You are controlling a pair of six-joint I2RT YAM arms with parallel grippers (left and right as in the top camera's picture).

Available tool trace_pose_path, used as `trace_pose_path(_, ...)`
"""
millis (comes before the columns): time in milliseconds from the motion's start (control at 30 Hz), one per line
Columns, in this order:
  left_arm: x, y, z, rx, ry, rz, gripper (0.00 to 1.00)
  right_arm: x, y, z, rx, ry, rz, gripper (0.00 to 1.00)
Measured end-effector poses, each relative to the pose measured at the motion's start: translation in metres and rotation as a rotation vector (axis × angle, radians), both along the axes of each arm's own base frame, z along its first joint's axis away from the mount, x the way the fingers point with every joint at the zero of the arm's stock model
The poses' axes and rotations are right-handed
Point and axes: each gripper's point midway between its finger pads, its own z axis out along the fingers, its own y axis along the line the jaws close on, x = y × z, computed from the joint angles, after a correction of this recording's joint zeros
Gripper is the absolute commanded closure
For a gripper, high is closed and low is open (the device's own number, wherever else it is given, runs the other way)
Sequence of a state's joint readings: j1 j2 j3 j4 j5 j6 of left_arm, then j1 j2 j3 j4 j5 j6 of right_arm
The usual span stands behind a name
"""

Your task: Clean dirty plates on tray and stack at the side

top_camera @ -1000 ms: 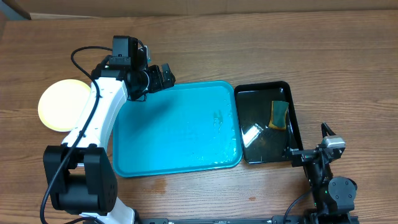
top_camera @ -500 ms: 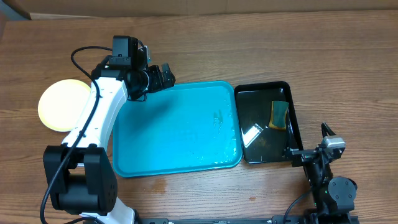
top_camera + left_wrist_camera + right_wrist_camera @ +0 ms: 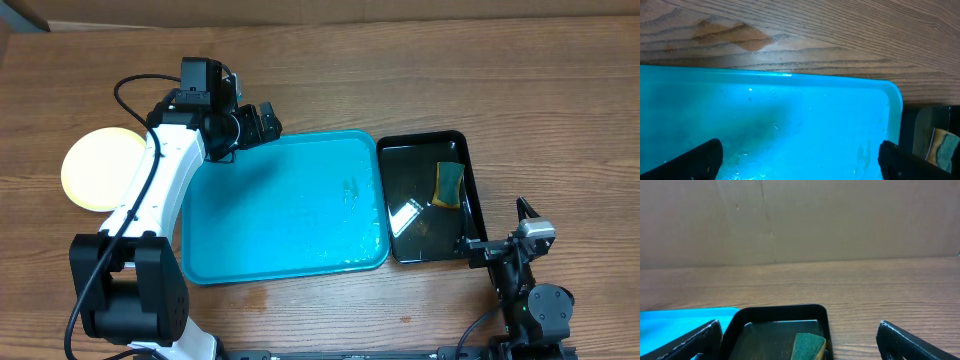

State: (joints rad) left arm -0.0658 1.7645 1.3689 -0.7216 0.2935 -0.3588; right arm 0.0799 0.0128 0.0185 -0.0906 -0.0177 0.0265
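The surface [image 3: 420,90] holds a bare tray [image 3: 280,215], plates [image 3: 95,170] seemingly stacked left, left hand [image 3: 800,157] and right hand [image 3: 800,340] spread empty: likely done.

yellow plate [image 3: 100,168]: 1 | turquoise tray [image 3: 280,215]: 1 | black tray [image 3: 425,238]: 1 | sponge [image 3: 448,184]: 1

My left arm [image 3: 165,185] wears a white shell between black joints, with a black cable [image 3: 117,92] curving off it. My left gripper [image 3: 268,121] is black; my right arm [image 3: 527,285] is black too, topped by a silver block [image 3: 536,229].
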Motion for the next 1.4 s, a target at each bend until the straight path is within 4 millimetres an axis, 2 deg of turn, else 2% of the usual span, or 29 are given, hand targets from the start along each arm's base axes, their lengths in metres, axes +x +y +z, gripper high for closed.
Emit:
trace_pose_path(100, -0.002, 0.001, 0.012, 0.002, -0.028, 0.002, 0.00, 0.000, 0.000, 0.000, 0.000, 0.000, 0.000, 0.00)
trace_pose_path(167, -0.004, 0.001, 0.033, 0.001, -0.079, 0.003, 0.00, 0.000, 0.000, 0.000, 0.000, 0.000, 0.000, 0.00)
trace_pose_path(300, -0.015, 0.003, 0.098, -0.008, -0.245, 0.005, 0.00, 0.000, 0.000, 0.000, 0.000, 0.000, 0.000, 0.00)
trace_pose_path(400, -0.032, 0.004, 0.149, -0.017, -0.378, 0.006, 0.00, 0.000, 0.000, 0.000, 0.000, 0.000, 0.000, 0.00)
trace_pose_path(500, -0.052, 0.005, 0.190, -0.025, -0.491, 0.006, 0.00, 0.000, 0.000, 0.000, 0.000, 0.000, 0.000, 0.00)
trace_pose_path(567, -0.067, 0.006, 0.214, -0.029, -0.559, 0.007, 0.00, 0.000, 0.000, 0.000, 0.000, 0.000, 0.000, 0.00)
trace_pose_path(667, -0.092, 0.008, 0.235, -0.033, -0.611, 0.007, 0.00, 0.000, 0.000, 0.000, 0.000, 0.000, 0.000, 0.00)
trace_pose_path(800, -0.130, 0.010, 0.240, -0.031, -0.595, 0.008, 0.00, 0.000, 0.000, 0.000, 0.000, 0.000, 0.000, 0.00)
trace_pose_path(900, -0.165, 0.016, 0.230, -0.009, -0.530, 0.022, 0.00, 0.000, 0.000, 0.000, 0.000, 0.000, 0.001, 0.00)
trace_pose_path(1033, -0.192, 0.023, 0.221, 0.014, -0.496, 0.039, 0.00, 0.000, 0.000, 0.000, 0.000, -0.001, 0.000, 0.00)
trace_pose_path(1133, -0.207, 0.027, 0.213, 0.027, -0.504, 0.051, 0.00, 0.000, 0.000, 0.000, 0.000, 0.000, 0.000, 0.00)
trace_pose_path(1233, -0.221, 0.030, 0.196, 0.040, -0.505, 0.061, 0.00, 0.000, 0.000, 0.000, 0.000, 0.000, 0.000, 0.00)
trace_pose_path(1400, -0.227, 0.034, 0.170, 0.048, -0.572, 0.077, 0.00, 0.000, 0.000, 0.000, 0.000, -0.001, 0.000, 0.00)
